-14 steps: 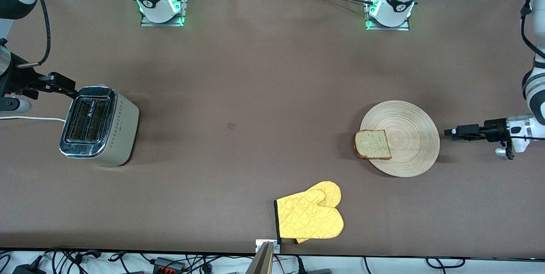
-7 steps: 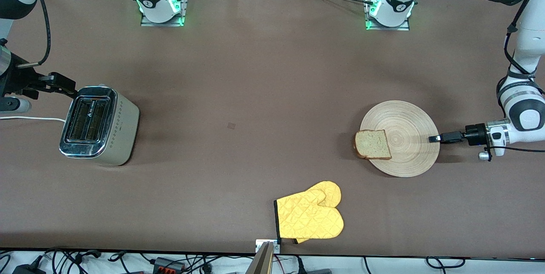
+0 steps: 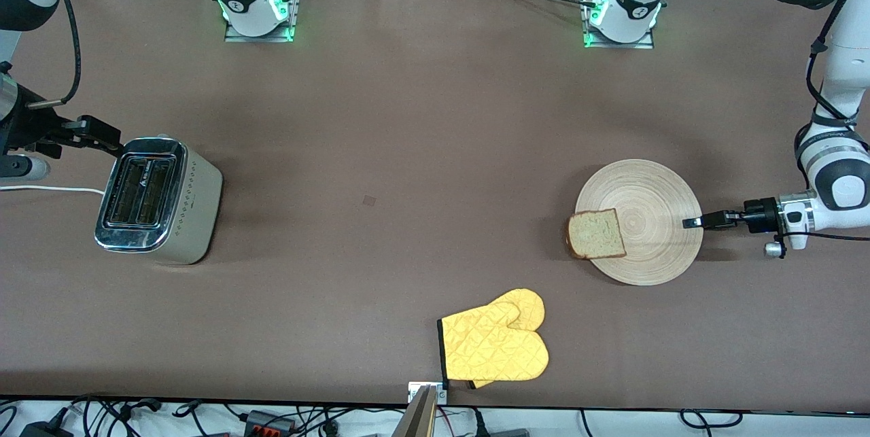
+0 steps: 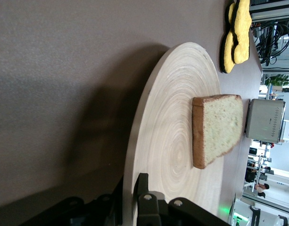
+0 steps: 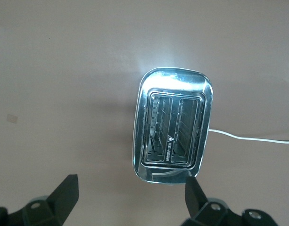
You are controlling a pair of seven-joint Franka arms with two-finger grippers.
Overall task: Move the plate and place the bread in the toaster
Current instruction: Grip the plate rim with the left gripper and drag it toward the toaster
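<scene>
Left gripper [image 3: 693, 222]: jaws pinched on the rim of the wooden plate [image 3: 654, 202], at the plate's 3 o'clock in the front view; in the left wrist view, dark fingers [image 4: 143, 203] clamped over and under the plate's edge [image 4: 149, 127]. Bread slice [image 3: 596, 234] flat on the plate at its 9 o'clock, crust slightly overhanging the rim, well apart from the pinched edge; same slice [image 4: 217, 127] plain in the left wrist view. Plate at about 3 o'clock on the brown table [image 3: 408, 117], toward the left arm's end. Yellow oven mitt [image 3: 495, 345] at the plate's 7 o'clock, nearer the front camera, apart from it.

Right gripper [image 5: 130, 195]: jaws spread wide, holding nothing, waiting in the air over the silver toaster [image 5: 172, 125]; both fingers [image 5: 64, 193] framing the toaster's end in the right wrist view. Toaster [image 3: 160, 199] upright at about 9 o'clock on the table, toward the right arm's end, both slots dark, white cord [image 3: 47, 189] trailing off toward the table edge.
</scene>
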